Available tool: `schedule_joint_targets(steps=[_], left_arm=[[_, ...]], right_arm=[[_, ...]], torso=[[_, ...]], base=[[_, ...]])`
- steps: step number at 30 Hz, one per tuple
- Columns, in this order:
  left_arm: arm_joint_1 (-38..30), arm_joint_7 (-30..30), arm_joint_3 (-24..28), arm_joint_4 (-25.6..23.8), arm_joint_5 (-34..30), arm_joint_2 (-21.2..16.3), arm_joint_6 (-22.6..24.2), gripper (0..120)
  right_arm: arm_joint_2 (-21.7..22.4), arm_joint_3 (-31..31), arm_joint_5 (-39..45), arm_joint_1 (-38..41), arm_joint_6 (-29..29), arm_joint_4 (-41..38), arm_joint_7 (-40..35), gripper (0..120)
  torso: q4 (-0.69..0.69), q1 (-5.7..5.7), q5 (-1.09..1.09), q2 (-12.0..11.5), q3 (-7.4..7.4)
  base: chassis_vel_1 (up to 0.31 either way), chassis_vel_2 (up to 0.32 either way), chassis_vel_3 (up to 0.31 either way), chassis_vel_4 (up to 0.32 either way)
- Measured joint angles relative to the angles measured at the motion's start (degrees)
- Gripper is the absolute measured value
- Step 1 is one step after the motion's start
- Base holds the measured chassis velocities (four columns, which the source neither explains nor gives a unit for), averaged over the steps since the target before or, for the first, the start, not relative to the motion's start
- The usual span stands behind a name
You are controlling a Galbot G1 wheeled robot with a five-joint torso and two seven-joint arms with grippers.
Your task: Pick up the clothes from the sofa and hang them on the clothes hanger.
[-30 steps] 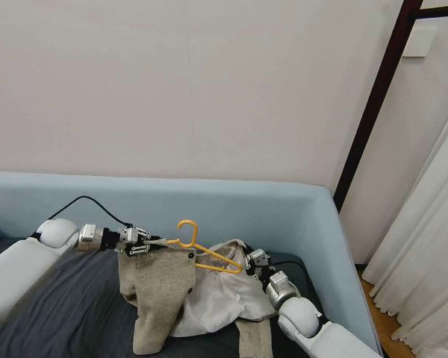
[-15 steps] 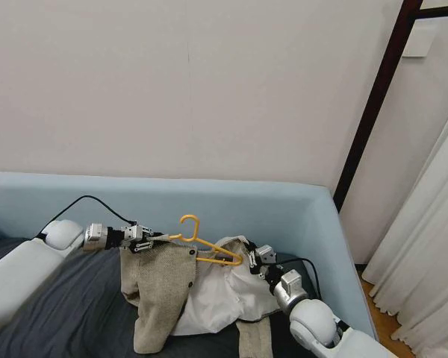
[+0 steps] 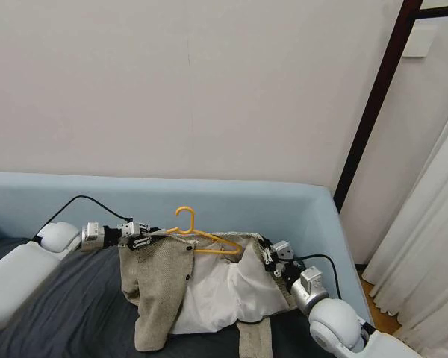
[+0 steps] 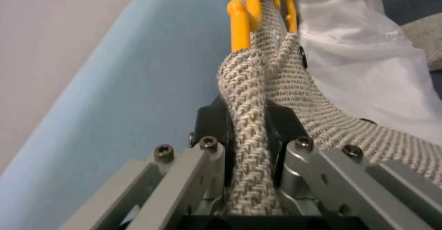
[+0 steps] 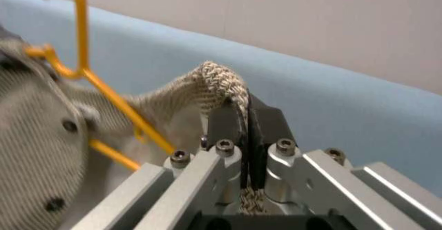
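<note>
— What do we have in the left gripper (image 3: 143, 239)?
— Its jaws are clamped tight on a fold of the herringbone jacket (image 3: 160, 280). The cloth runs straight out from between the fingers (image 4: 207, 137).
— And the hanger (image 4: 239, 25)?
— Just past those fingertips, yellow, tucked into the jacket's shoulder with its hook standing up.
— Our right gripper (image 3: 266, 252)?
— Also closed on the jacket, pinching the opposite edge, and a loop of weave bulges over its fingertips. The hanger lies between our two grippers.
— So where does the garment sit?
— It is stretched from one gripper to the other with the white lining (image 3: 224, 294) showing between them. Below the grippers it drapes onto the dark seat cushion (image 3: 52, 313), and the pale blue sofa back (image 3: 299, 212) is behind them.
</note>
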State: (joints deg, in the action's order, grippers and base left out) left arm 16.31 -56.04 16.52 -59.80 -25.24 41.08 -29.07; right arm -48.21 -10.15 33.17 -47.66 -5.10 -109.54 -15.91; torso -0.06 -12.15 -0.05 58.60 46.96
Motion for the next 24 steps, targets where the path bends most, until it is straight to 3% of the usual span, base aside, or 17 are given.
schedule_joint_targets(steps=[6, 13, 24], left_arm=[[-2.2, 3.2, 4.1, 0.5, 0.9, 2.8, 0.7, 10], [-2.6, 9.2, 4.8, 0.3, -2.3, 4.9, 1.8, 10], [-4.9, 13.5, 4.8, -5.2, -7.6, 3.2, 3.5, 10]], right_arm=[[1.8, 0.1, 3.4, 0.0, -2.1, -4.2, -1.1, 0], [4.9, 1.8, 5.8, -1.8, -3.9, -8.9, -1.6, 0], [7.1, 2.9, 9.4, -3.3, -6.4, -15.4, -3.7, 0]], torso=[[-0.03, 0.0, 0.01, 0.0, 0.0], [-0.02, 0.0, 0.0, 0.0, 0.0], [-0.01, 0.0, 0.01, 0.0, 0.0]], base=[[0.0, 0.0, 0.0, 0.0], [0.0, 0.0, 0.0, 0.0], [0.0, 0.0, 0.0, 0.0]])
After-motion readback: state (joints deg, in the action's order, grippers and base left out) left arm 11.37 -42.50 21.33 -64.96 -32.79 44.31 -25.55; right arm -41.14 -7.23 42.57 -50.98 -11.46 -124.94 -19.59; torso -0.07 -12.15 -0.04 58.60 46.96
